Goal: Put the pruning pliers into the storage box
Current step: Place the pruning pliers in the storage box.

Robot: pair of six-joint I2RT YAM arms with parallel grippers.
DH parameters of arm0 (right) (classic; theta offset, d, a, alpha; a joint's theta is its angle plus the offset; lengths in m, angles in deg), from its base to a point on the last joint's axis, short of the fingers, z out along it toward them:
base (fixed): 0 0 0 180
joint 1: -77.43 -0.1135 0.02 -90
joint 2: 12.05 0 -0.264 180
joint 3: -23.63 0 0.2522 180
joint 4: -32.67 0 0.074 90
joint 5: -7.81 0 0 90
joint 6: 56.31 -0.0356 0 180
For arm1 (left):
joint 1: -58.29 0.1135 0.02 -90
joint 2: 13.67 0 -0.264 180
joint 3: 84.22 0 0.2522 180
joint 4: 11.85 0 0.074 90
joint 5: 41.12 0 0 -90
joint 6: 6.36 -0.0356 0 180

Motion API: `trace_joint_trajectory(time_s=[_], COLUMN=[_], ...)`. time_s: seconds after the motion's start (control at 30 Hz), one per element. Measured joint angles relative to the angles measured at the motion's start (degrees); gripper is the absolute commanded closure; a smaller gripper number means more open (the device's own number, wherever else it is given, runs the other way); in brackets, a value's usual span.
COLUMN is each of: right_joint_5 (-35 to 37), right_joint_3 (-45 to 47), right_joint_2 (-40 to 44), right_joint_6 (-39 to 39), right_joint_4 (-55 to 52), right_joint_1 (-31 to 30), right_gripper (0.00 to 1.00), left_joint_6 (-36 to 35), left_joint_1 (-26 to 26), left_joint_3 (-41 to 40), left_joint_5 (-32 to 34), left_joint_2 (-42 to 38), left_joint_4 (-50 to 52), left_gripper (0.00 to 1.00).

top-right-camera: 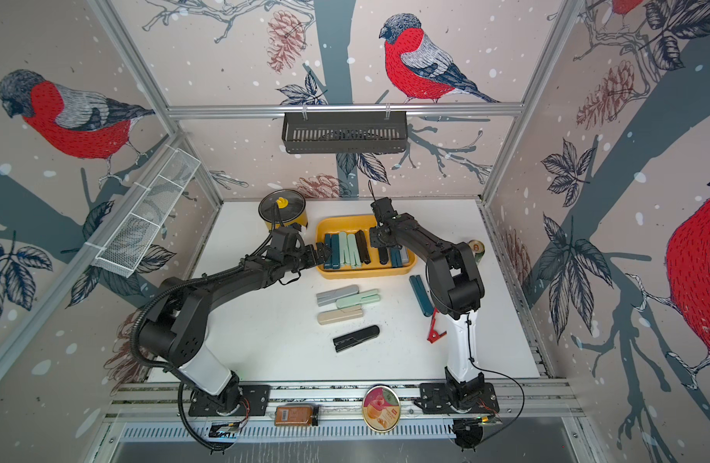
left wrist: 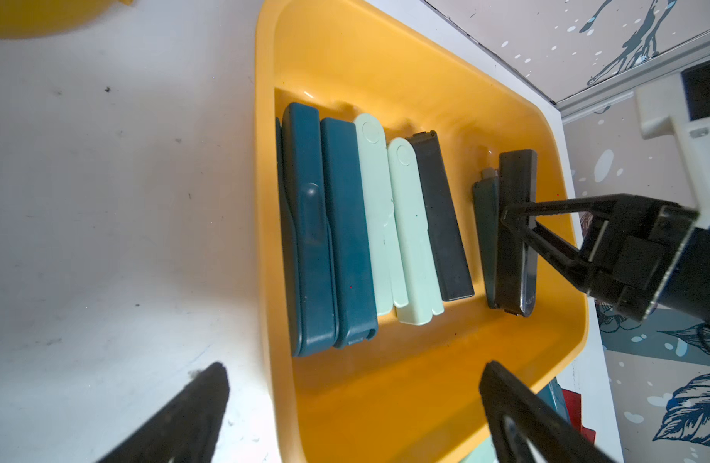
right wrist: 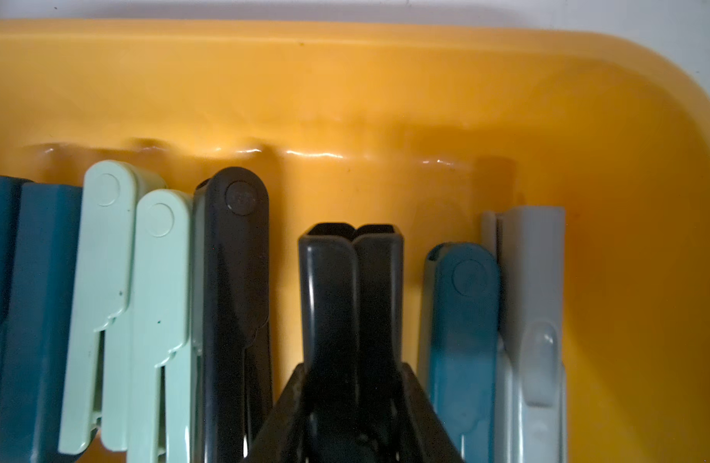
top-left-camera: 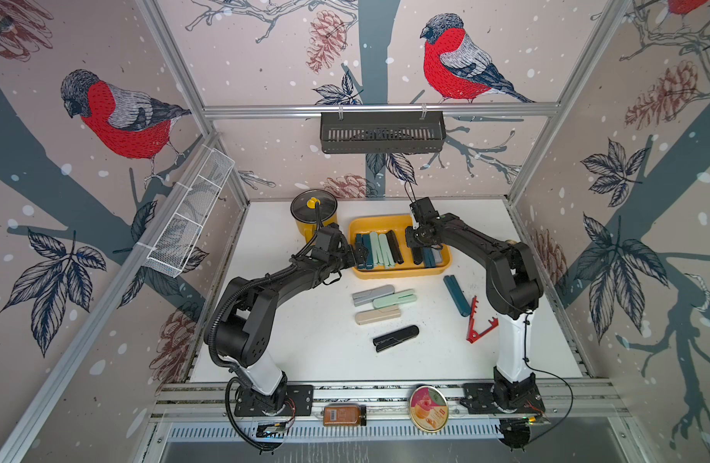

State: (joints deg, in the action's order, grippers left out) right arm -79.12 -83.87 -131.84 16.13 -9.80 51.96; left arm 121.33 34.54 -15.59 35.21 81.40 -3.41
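- My right claw (right wrist: 353,409) is clamped on the black two-bar plastic pruning pliers (right wrist: 351,288), low inside the shallow yellow plastic storage box (top-left-camera: 401,274). Whether they touch its floor yet, I cannot tell.
- My left claw (left wrist: 353,368) hangs spread wide and empty at the box's end nearest my left arm.
- Done: a row of teal, mint and black pliers already lies in the box.
- Left, as I judge it, are six on the white bench (top-left-camera: 305,360): the loose grey pliers (top-left-camera: 372,295), loose mint pliers (top-left-camera: 394,299), loose beige pliers (top-left-camera: 377,316), loose black pliers (top-left-camera: 395,338), loose teal pliers (top-left-camera: 457,296) and the red V-shaped toothed pliers (top-left-camera: 478,324).
- Only the top views show those six. The right wrist view alone shows the boxed grey pliers (right wrist: 534,280) plainly, tucked beside the boxed teal pliers (right wrist: 463,320).
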Motion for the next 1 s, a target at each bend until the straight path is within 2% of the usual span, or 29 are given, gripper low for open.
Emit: trace_joint_trajectory(time_s=[0.33, 0.67, 0.93, 1.0], right_joint_5=[1.36, 2.34, 3.37, 3.45], right_joint_3=[-2.71, -3.21, -3.5, -3.91], right_joint_2=[-5.29, -5.97, -6.29, -6.29], right_joint_6=[-0.04, -0.28, -0.72, -0.79], right_joint_4=[-2.21, -2.49, -2.93, -3.08], right_joint_1=[0.04, -0.09, -0.15, -0.28], right_gripper=[0.77, 0.71, 0.56, 0.54], left_joint_6=[-0.02, -0.02, -0.02, -0.02], left_joint_1=[0.07, 0.17, 0.33, 0.33], left_joint_3=[0.02, 0.04, 0.24, 0.24], left_joint_5=[-0.02, -0.04, -0.22, -0.24], left_joint_2=[0.35, 0.35, 0.42, 0.42], left_joint_4=[0.02, 0.04, 0.07, 0.07], left_gripper=[0.02, 0.02, 0.02, 0.02])
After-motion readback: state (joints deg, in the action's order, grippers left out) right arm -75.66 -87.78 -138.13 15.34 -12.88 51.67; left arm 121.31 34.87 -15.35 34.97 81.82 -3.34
